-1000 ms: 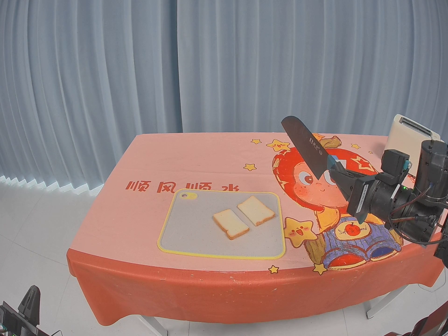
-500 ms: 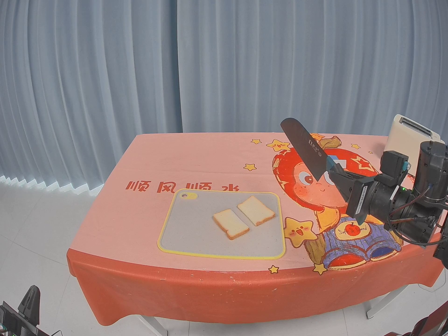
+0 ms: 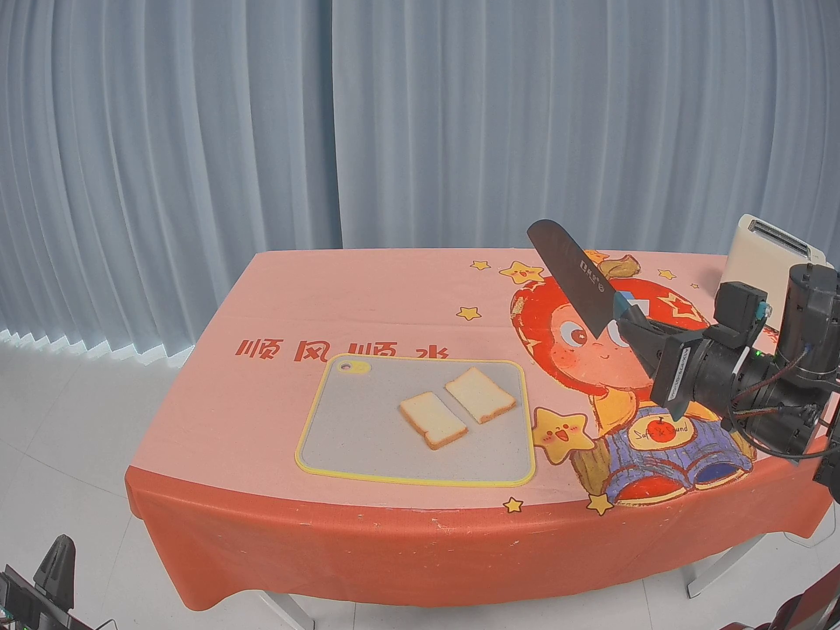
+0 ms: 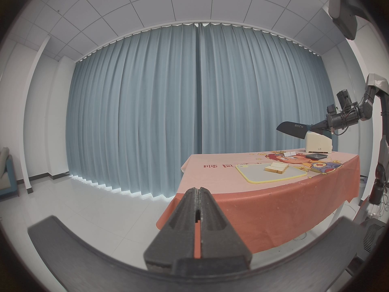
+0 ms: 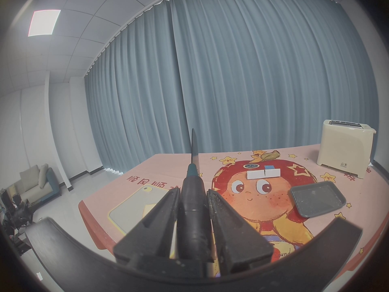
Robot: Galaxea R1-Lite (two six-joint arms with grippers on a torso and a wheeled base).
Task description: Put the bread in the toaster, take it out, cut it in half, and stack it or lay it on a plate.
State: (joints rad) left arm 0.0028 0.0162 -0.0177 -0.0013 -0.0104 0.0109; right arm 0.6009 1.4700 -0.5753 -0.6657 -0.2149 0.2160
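Far left, below table level, we find the left gripper (image 4: pixel 197 193) with its fingers pressed together and nothing between them.

On the table (image 3: pixel 289 308), the cutting board (image 3: pixel 350 435) carries the bread, already in two pieces: the nearer half (image 3: pixel 432 419) and the farther half (image 3: pixel 479 394), lying flat, just beside each other with a narrow gap between them. We judge each half light, soft and easily crushed, with a firmer crust. Take hold across the crust edges with a light squeeze. Each lies flat, so one finger has to slide under an edge.

To the right, the knife (image 3: pixel 573 277) is raised above the table, blade angled up and toward the board. The right gripper (image 5: pixel 193 195) is clamped on its handle. We judge the knife stiff and sharp, to be held by the handle only.

Further right, a dark tray (image 5: pixel 316 198) lies on the table and would serve as the plate; neither half is on it. At the far right corner stands the toaster (image 5: pixel 346 147); no bread rises from its slot, and we cannot see inside.
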